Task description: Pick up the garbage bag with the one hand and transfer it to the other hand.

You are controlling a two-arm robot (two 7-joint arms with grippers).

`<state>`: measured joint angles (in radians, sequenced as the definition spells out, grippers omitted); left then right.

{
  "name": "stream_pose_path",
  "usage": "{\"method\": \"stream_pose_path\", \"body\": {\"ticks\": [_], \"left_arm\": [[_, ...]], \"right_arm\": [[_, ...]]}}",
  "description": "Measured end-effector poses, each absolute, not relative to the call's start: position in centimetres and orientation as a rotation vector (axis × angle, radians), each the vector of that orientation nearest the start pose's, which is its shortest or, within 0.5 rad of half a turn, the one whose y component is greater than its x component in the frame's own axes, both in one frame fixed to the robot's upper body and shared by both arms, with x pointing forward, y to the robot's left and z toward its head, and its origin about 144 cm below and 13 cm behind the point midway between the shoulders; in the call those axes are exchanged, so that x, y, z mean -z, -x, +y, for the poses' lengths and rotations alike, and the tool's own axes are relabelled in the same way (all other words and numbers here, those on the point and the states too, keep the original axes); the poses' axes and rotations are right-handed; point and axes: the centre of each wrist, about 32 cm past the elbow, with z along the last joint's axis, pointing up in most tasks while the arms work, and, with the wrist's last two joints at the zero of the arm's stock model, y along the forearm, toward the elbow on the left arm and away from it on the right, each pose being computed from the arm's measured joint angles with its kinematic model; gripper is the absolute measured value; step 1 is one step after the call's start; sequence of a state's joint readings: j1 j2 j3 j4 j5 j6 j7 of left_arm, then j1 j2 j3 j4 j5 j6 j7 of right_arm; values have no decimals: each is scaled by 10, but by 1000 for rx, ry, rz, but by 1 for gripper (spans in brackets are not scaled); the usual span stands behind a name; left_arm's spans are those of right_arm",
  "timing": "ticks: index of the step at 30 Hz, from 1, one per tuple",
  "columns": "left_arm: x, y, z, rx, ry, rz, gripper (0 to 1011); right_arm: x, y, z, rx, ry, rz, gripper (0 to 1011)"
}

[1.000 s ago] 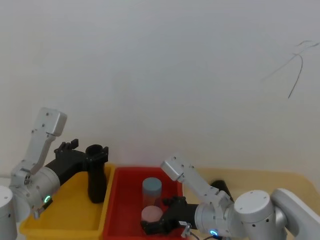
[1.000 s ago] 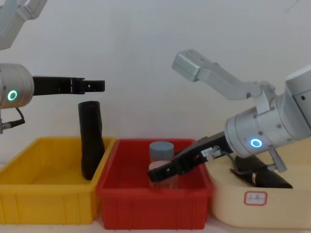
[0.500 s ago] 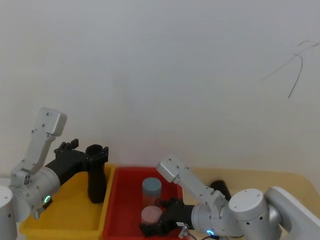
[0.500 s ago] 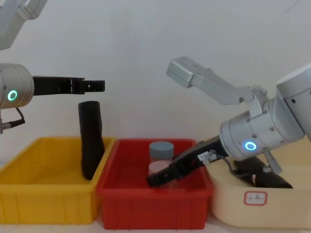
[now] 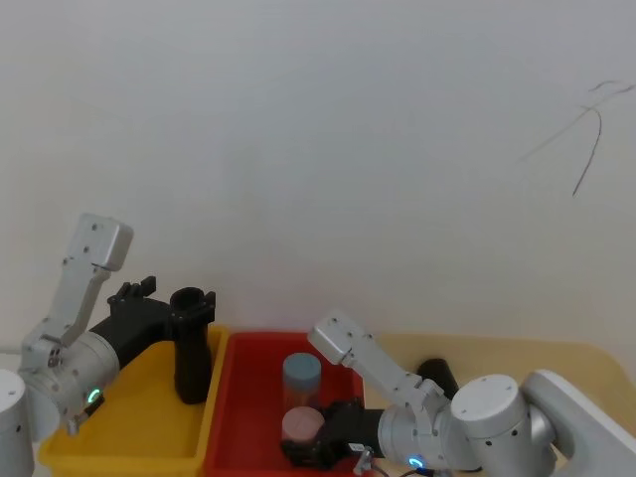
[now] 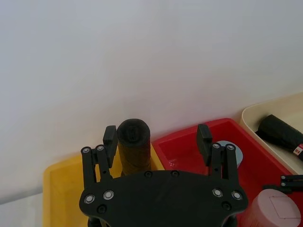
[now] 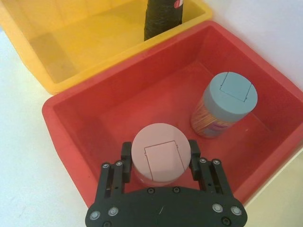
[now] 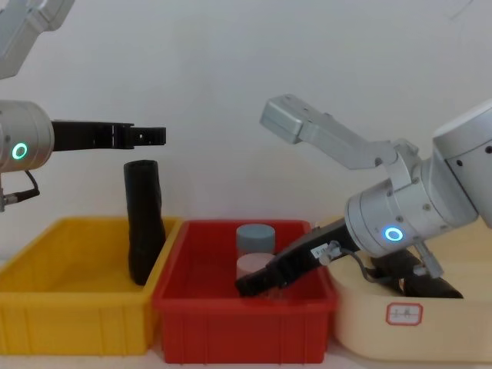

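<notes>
The garbage bag (image 8: 144, 221), a black cylindrical roll, is standing upright in the yellow bin (image 8: 46, 286), leaning slightly against the bin's wall nearest the red bin (image 8: 231, 323). A red-and-white label (image 7: 178, 3), apparently a band, is showing partway up the roll.

right gripper (image 7: 160, 166) | lowered in red bin (image 7: 85, 101) | jaws now flank pink-lidded jar (image 7: 160, 154)

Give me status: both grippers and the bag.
Left gripper open, hovering above the bag, which stands in the yellow bin. Right gripper down in the red bin, jaws open around the pink-lidded jar. Bag ungrasped.
</notes>
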<state>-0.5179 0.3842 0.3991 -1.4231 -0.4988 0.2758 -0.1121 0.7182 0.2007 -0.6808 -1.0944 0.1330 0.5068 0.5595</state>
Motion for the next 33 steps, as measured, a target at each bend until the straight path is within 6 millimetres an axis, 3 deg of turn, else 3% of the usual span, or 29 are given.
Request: {"method": "stream_pose_path", "body": {"ticks": [15,33], "left_arm": [[-1267,-573,240,-1152,-73,22,1002],[-1267,-573,240,-1152,-73,22,1002]], "right_arm": [[-1232,-609,-143,647,607,66,669],[-1266,-596,-177,772,395,64,669]]}}
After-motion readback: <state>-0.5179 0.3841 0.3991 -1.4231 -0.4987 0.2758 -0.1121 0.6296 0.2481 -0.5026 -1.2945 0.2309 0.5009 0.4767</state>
